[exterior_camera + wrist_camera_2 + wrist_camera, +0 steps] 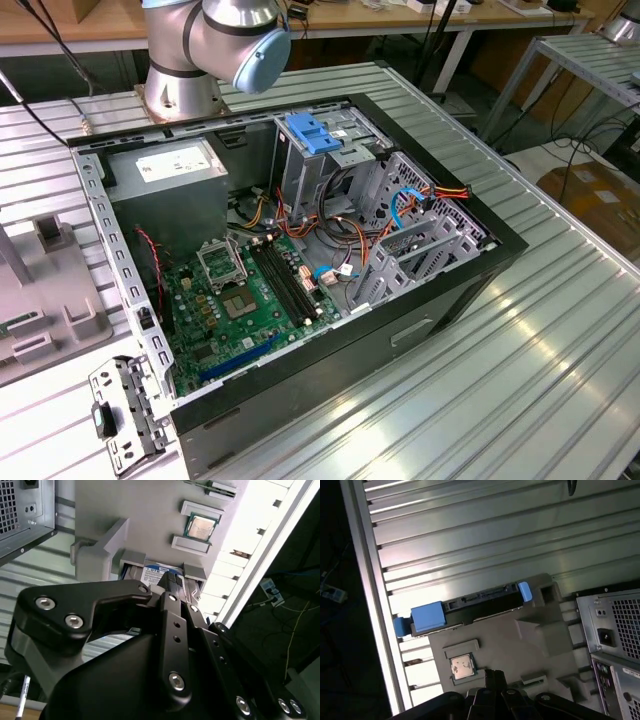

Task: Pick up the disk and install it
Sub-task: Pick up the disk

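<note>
Disk [480,598] stands on edge in a slot of the grey holder [520,640], near mid-frame in the first wrist view. It's seen edge-on there: a thin dark strip w/ connector-like detail along it, running at a slight slant across the frame. Blue plastic rails at both ends: a broad blue tab at one end, a smaller rounded blue tab at the other. In the second wrist view the disk [156,573] sits near mid-frame btwn two grey blocks of the holder. Flat face shows a white label w/ black print and a blue stripe. The rest is hidden.
</note>
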Controlling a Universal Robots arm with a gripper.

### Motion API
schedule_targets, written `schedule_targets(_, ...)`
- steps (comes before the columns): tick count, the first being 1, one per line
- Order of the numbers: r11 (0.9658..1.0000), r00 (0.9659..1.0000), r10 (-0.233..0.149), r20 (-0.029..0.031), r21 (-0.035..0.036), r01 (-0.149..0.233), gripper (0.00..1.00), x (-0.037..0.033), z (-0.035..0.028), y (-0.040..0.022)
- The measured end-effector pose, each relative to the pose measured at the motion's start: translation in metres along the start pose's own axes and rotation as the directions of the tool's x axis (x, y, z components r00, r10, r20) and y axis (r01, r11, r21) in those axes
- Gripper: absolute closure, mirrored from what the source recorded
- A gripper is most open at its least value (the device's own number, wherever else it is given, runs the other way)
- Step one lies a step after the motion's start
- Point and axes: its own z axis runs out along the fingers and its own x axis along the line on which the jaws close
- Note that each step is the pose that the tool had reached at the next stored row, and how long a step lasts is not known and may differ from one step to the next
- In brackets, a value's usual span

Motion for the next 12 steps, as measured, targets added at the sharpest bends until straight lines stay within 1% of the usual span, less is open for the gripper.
schedule_targets(2,0.9991,0.9991,0.042,0.0019,0.001,-0.042,0.89,0.0,0.0002,0.0)
schedule_targets(4,0.9983,0.9983,0.059,0.0027,0.0014,-0.059,0.89,0.0,0.0003,0.0)
schedule_targets(7,0.996,0.996,0.09,0.0041,0.002,-0.09,0.89,0.0,0.0005,0.0)
schedule_targets(8,0.9953,0.9953,0.097,0.0045,0.0021,-0.097,0.89,0.0,0.0005,0.0)
schedule_targets(12,0.9952,0.9952,0.097,0.0046,0.0022,-0.097,0.89,0.0,0.0005,0.0)
